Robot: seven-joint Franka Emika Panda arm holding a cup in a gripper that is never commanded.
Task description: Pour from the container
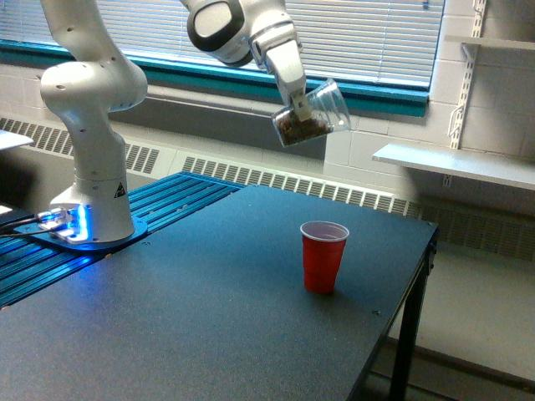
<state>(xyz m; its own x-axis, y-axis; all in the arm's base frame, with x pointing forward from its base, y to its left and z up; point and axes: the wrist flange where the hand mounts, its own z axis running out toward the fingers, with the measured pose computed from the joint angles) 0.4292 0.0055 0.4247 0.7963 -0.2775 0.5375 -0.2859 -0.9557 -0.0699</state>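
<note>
One arm: the white Franka arm stands on its base at the exterior view's left, on the blue ribbed strip.
Claw: the gripper is clamped on the container's side, fingers closed against its wall.
Container: the clear cup hangs high in the air, tilted with its mouth toward the exterior view's right, brown granular bits piled in its lower end.
Red cup: the red cup stands upright on the dark table, below the container and well apart from it; white inside, contents not visible.
</note>
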